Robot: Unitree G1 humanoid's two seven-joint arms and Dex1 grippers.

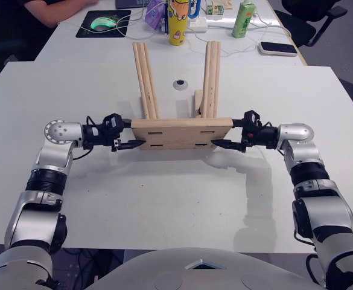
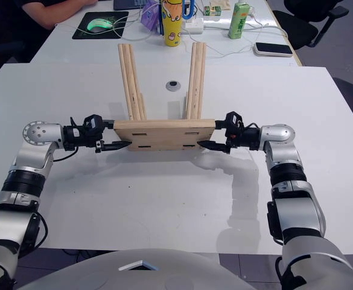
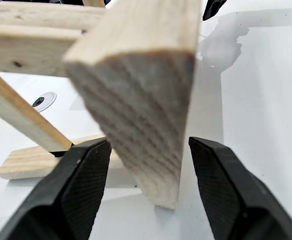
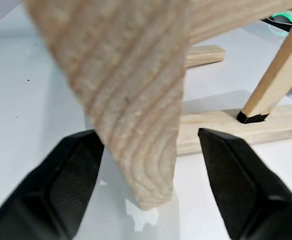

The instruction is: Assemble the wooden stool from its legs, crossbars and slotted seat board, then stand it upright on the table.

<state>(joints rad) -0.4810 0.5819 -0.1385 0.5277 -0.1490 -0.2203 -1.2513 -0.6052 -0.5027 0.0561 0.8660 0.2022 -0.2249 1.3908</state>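
Bright, even light falls from above. The pale, slotted wooden seat board (image 1: 181, 132) throws a soft grey shadow on the glossy white table (image 1: 164, 199) just in front of it. Beside that shadow, the tabletop shows mild glare.

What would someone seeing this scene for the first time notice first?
A wooden stool lies on its side in the middle of the white table, its seat board standing on edge toward the robot and its legs pointing away. The left gripper and right gripper sit at the board's two ends, each open with the end grain between its fingers.
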